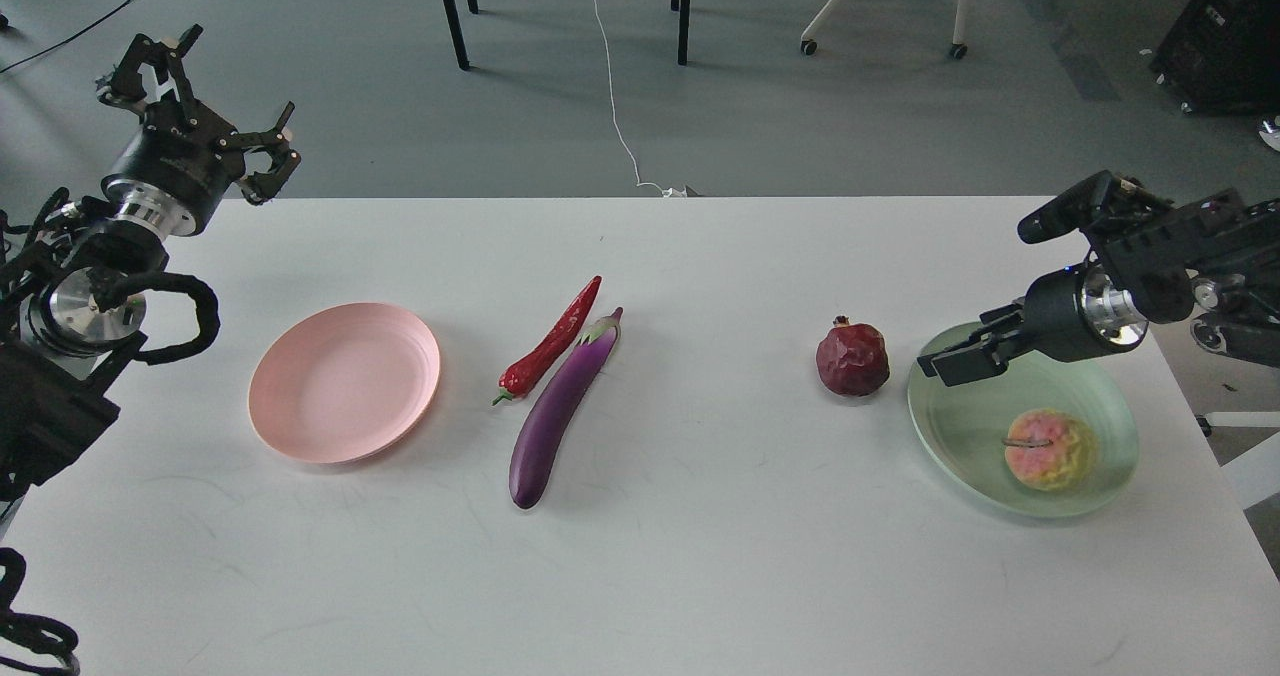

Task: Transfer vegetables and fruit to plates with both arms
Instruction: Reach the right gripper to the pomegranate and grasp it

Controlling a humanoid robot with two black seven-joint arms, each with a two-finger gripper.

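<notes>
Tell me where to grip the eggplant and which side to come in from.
Grip the eggplant around its middle, coming straight down from above, fingers set across its width. It lies flat and slanted on the table. The chili pepper lies close along its upper left near the cap, so probably stay toward the lower half, where both flanks look clear.

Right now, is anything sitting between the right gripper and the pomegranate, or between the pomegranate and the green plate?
Nothing visible blocks either path. The right gripper hangs over the green plate's far-left rim, with bare table between it and the pomegranate. The pomegranate stands just left of the plate. The bumpy fruit lies on the plate's right half, leaving its left half free.
</notes>
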